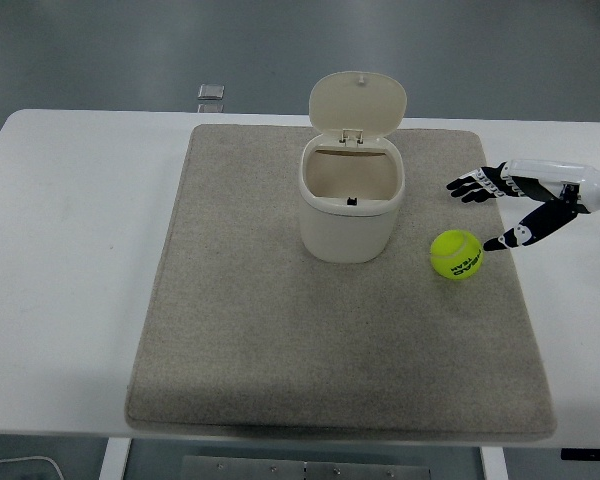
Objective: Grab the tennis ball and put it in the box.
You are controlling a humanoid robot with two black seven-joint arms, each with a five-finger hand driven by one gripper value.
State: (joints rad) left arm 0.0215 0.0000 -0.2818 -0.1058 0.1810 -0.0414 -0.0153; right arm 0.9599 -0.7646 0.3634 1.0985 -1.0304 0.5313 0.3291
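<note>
A yellow-green tennis ball (455,254) lies on the grey mat (260,340), to the right of the box. The box (351,205) is a cream bin standing upright with its hinged lid (357,102) flipped open at the back. My right hand (477,213) reaches in from the right edge, open with fingers spread, just right of and slightly behind the ball. Its thumb tip is close to the ball's right side; I cannot tell if it touches. The left arm does not show.
The mat covers the middle of the white table (70,240). A small clear square object (210,94) lies at the table's far edge, left of the box.
</note>
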